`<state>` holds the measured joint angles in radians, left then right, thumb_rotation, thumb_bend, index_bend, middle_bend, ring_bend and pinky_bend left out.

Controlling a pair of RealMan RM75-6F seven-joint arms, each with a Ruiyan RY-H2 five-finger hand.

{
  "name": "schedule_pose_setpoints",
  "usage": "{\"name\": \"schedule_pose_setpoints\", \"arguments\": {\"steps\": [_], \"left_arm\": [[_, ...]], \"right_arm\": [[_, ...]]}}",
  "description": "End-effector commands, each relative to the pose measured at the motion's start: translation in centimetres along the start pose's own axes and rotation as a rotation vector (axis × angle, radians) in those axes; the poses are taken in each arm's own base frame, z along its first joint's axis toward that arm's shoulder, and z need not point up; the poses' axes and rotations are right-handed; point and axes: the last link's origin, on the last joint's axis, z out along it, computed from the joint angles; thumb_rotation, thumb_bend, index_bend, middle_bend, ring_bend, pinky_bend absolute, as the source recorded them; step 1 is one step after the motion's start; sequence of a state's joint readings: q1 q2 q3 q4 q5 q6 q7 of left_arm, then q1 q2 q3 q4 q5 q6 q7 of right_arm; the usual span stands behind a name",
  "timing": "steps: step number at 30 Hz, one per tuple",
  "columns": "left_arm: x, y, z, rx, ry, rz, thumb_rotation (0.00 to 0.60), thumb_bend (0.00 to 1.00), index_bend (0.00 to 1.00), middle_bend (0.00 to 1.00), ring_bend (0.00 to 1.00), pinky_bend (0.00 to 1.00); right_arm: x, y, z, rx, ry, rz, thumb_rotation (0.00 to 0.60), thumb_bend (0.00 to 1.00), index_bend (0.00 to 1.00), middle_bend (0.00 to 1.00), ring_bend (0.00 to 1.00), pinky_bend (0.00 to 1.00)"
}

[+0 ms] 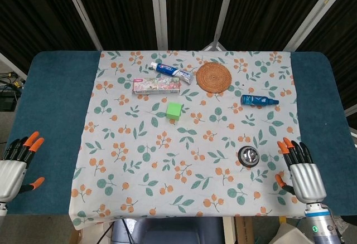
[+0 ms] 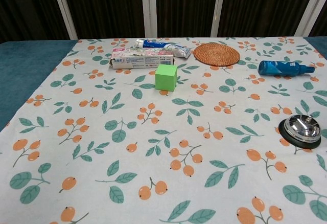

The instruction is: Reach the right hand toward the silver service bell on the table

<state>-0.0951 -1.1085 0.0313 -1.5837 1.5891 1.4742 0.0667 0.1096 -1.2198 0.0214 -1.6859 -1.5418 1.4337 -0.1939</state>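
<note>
The silver service bell (image 1: 248, 156) on its black base stands on the floral cloth near the front right; the chest view shows the bell (image 2: 301, 130) at its right edge. My right hand (image 1: 301, 172) is at the table's front right corner, a short way right of and nearer than the bell, not touching it. Its orange-tipped fingers are spread and hold nothing. My left hand (image 1: 15, 165) rests at the front left edge over the blue table, fingers apart and empty. Neither hand shows in the chest view.
A green cube (image 1: 174, 110) sits mid-cloth. Behind it lie a toothpaste box (image 1: 157, 85), a toothpaste tube (image 1: 171, 72) and a round woven coaster (image 1: 214, 77). A blue bottle (image 1: 258, 99) lies on its side behind the bell.
</note>
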Motion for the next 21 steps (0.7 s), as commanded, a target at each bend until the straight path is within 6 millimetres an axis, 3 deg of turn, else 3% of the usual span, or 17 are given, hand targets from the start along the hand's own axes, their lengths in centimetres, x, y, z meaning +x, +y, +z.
{"name": "schedule_pose_setpoints", "arguments": {"steps": [1,6,9,12,21], "left_arm": [[0.0,0.0,0.0,-0.002,-0.001,-0.001,0.600,0.03,0.00,0.00,0.00,0.00],[0.0,0.1,0.0,-0.004,0.000,-0.001,0.600,0.03,0.00,0.00,0.00,0.00],[0.0,0.1,0.0,-0.003,-0.001,-0.002,0.600,0.03,0.00,0.00,0.00,0.00],[0.0,0.1,0.0,-0.003,-0.004,-0.004,0.600,0.03,0.00,0.00,0.00,0.00],[0.0,0.2,0.1,-0.005,-0.005,-0.006,0.600,0.03,0.00,0.00,0.00,0.00]], "right_arm": [[-0.4,-0.4,0.2,0.013,-0.024,0.001,0.600,0.36,0.00,0.00,0.00,0.00],[-1.4,-1.4,0.8,0.041,-0.070,-0.007,0.600,0.69,0.00,0.00,0.00,0.00],[-2.1,-2.1,1.3,0.058,-0.096,-0.022,0.600,0.83,0.00,0.00,0.00,0.00],[-3.0,-2.6,1.7,0.067,-0.123,-0.057,0.600,0.89,0.00,0.00,0.00,0.00],[-5.3,-4.0,3.0,0.087,-0.166,-0.126,0.600,0.90,0.00,0.00,0.00,0.00]]}}
